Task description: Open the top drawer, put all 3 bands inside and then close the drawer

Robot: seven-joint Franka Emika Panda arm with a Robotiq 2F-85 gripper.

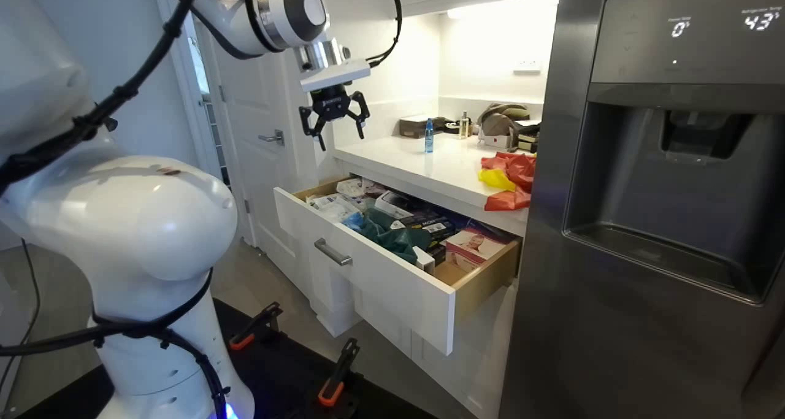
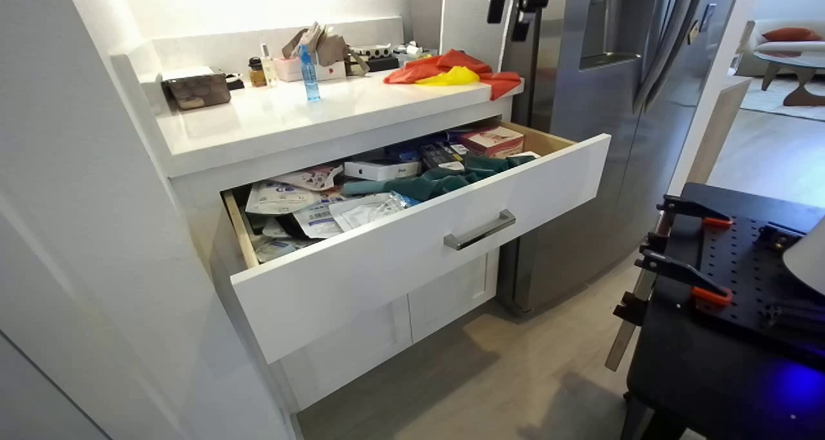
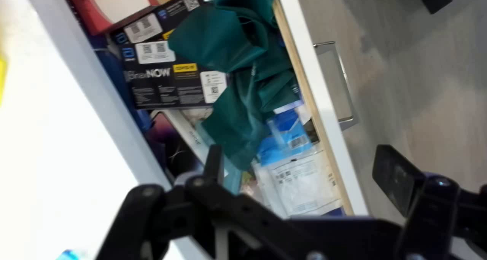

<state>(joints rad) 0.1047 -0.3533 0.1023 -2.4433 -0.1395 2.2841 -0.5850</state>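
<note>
The top drawer (image 1: 386, 275) is pulled out, its bar handle (image 2: 480, 230) facing the floor area in front. A dark green floppy band (image 3: 228, 35) lies crumpled inside, on top of boxes and packets. On the counter's fridge-side end, a red band (image 2: 445, 60) and a yellow band (image 2: 456, 76) are bunched together, the red hanging over the front edge; whether the red is one piece cannot be told. My gripper (image 1: 341, 138) hangs above the drawer's middle, jaws spread wide. Nothing is between its fingers (image 3: 397, 176) in the wrist view.
A blue bottle (image 1: 429, 135) stands upright on the white counter (image 2: 258, 121), with boxes, a bag and small bottles behind it. The dark fridge (image 1: 662, 345) borders the drawer closely. Clamps (image 2: 683, 272) stick out from the robot's black table.
</note>
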